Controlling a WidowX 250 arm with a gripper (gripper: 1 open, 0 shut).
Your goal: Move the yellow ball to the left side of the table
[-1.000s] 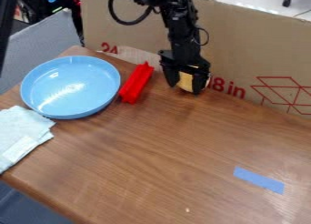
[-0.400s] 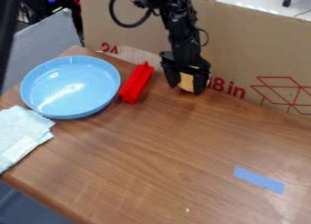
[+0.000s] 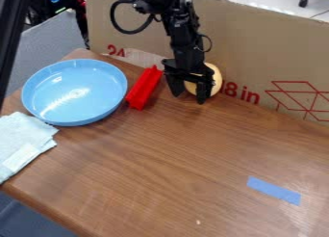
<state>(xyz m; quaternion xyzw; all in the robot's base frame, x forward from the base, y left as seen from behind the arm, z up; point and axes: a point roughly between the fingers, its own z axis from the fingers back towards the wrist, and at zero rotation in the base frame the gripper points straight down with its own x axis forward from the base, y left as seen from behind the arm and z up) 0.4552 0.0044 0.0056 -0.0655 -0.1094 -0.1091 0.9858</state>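
Note:
The yellow ball (image 3: pixel 214 81) rests on the brown table (image 3: pixel 167 173) near the back, against the cardboard box wall. My gripper (image 3: pixel 186 87) hangs from the black arm at the ball, pointing down with its fingers spread open. The ball is partly between the fingers. The right finger (image 3: pixel 202 88) crosses the ball's middle; whether it touches the ball I cannot tell.
A red rectangular block (image 3: pixel 144 87) lies just left of the gripper. A blue bowl (image 3: pixel 75 92) sits at the left, with a white cloth (image 3: pixel 21 140) at the front-left edge. Blue tape (image 3: pixel 272 191) is stuck at the front right. The cardboard box (image 3: pixel 276 53) walls the back.
The gripper has shifted left. The ball, earlier between its fingers, is now only partly between them.

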